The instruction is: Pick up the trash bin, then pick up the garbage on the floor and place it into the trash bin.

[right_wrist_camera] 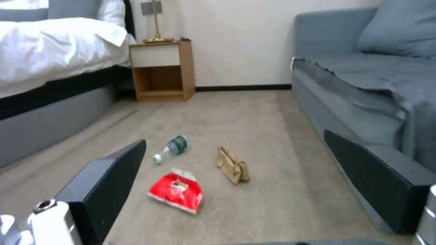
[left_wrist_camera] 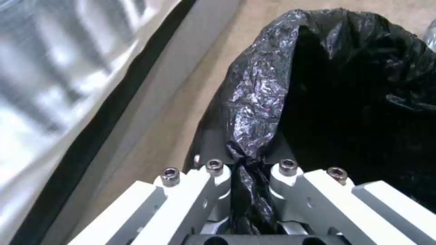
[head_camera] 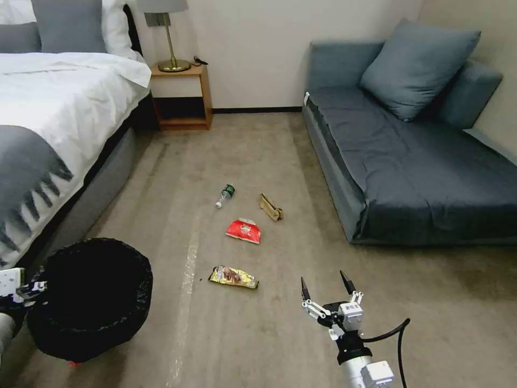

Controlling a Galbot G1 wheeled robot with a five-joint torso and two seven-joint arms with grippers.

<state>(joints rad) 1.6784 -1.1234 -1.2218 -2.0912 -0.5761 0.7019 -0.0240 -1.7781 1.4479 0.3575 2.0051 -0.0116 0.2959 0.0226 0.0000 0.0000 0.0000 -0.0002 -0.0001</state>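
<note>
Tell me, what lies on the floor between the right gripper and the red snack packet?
Bare carpet, as both the head and right wrist views show. The right gripper hangs open, the red snack packet ahead; the gold wrapper lies beside that line.

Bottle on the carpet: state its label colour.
Green, on the bottle, with a white cap; the right wrist view shows it best.

Left tool point(left_wrist_camera: 249, 190) pinches trash bin point(left_wrist_camera: 345, 102) liner (crinkly)
</note>
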